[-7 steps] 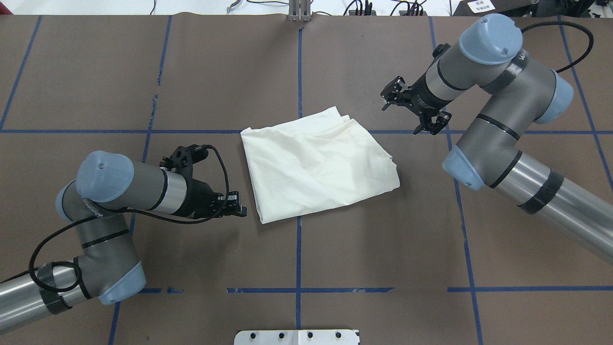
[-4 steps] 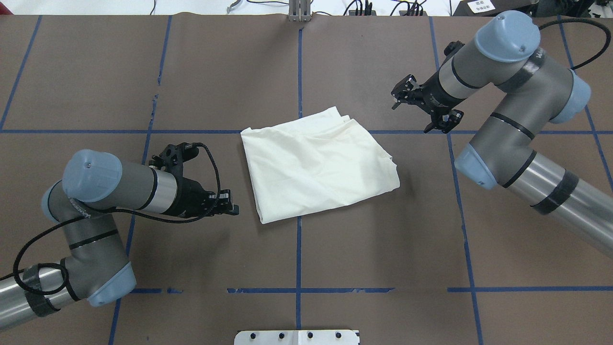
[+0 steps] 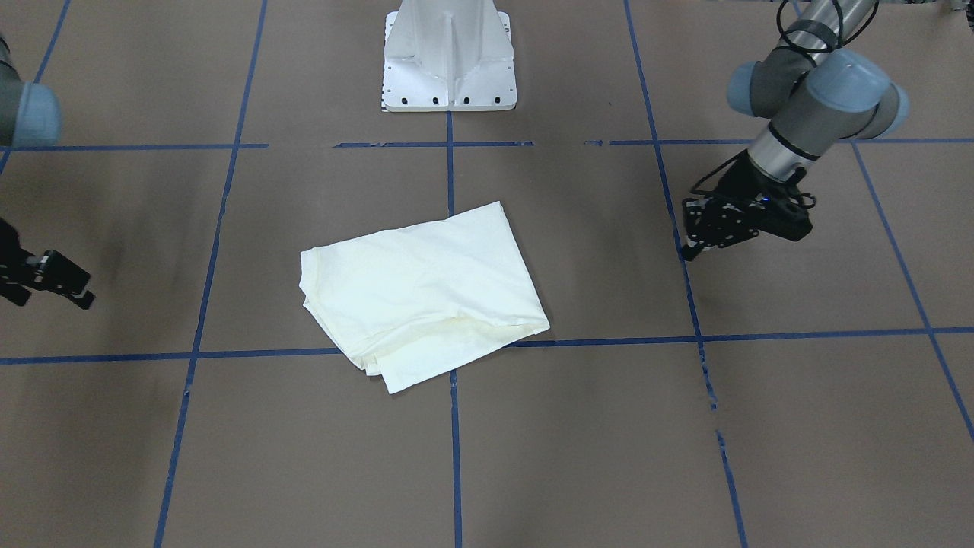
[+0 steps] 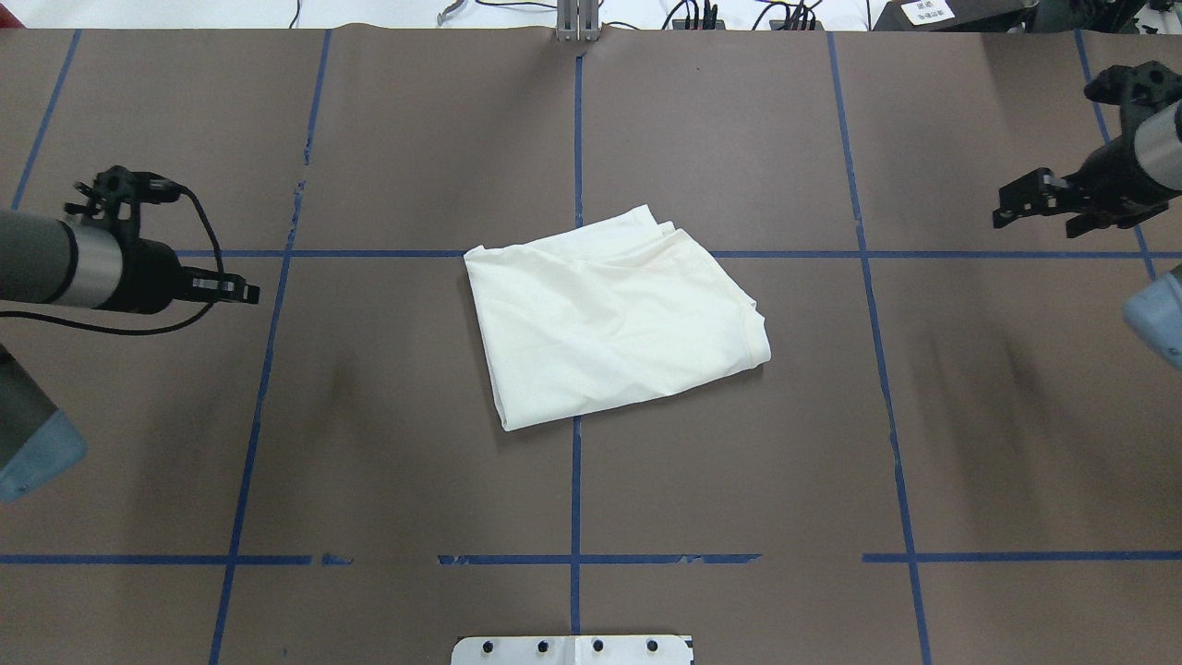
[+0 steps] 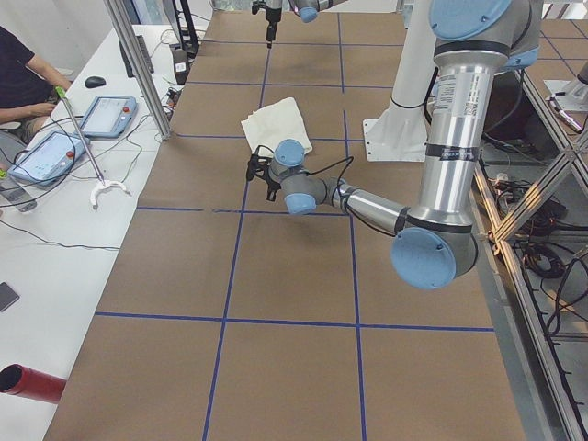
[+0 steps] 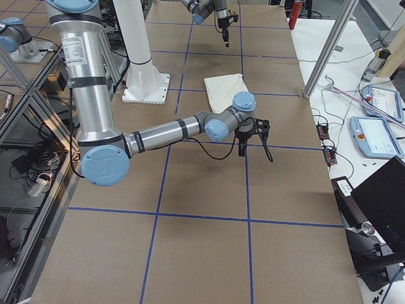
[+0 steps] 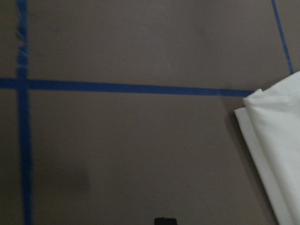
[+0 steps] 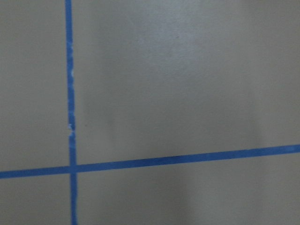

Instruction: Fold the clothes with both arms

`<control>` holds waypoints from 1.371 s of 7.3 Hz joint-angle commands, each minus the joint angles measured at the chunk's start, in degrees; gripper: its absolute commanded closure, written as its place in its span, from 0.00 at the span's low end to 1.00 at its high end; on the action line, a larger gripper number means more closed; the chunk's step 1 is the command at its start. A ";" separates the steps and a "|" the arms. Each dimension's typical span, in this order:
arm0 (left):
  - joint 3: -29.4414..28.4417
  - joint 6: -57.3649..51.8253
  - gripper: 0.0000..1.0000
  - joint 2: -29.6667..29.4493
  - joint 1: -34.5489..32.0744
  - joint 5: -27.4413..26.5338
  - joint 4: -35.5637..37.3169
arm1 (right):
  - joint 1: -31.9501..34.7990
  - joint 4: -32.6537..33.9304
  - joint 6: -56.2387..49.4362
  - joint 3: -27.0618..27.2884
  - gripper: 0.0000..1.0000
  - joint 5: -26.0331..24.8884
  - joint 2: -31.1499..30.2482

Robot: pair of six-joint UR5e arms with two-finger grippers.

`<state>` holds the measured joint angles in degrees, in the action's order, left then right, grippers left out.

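The clothes are one cream shirt point(image 4: 614, 319), folded into a rough rectangle with its plain side up, lying flat at the table's middle point(image 3: 422, 293). No print shows. My left gripper point(image 4: 247, 292) hovers far to the shirt's left over bare table and appears closed and empty point(image 3: 689, 232). My right gripper point(image 4: 1008, 209) hangs near the table's right edge, open and empty point(image 3: 72, 288). In the left wrist view the shirt's folded corner point(image 7: 276, 140) sits at the right edge. The right wrist view shows only table and tape.
Blue tape lines point(image 4: 575, 489) grid the brown table point(image 4: 388, 443). The white pedestal base point(image 3: 449, 57) stands at the robot's side. A person sits with tablets point(image 5: 106, 115) on the side bench beyond the far edge.
Both arms have swung outward, away from the shirt: the left gripper to the left edge, the right gripper to the right edge. The shirt has not moved.
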<state>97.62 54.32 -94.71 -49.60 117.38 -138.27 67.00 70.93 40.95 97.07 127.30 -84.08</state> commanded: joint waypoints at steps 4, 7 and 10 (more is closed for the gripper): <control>4.33 -40.35 0.45 5.32 -25.59 15.06 23.61 | 17.27 19.50 -36.55 0.92 0.00 5.75 -4.41; 3.98 -46.06 0.00 5.67 -28.18 15.25 27.71 | 18.43 19.25 -36.56 1.63 0.00 5.77 -5.57; 3.72 -45.71 0.00 7.34 -28.18 15.33 27.27 | 18.52 19.60 -36.65 1.54 0.00 5.68 -4.87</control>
<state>101.54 8.43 -87.66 -77.74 132.69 -110.99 85.49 90.30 4.38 98.63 133.04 -89.27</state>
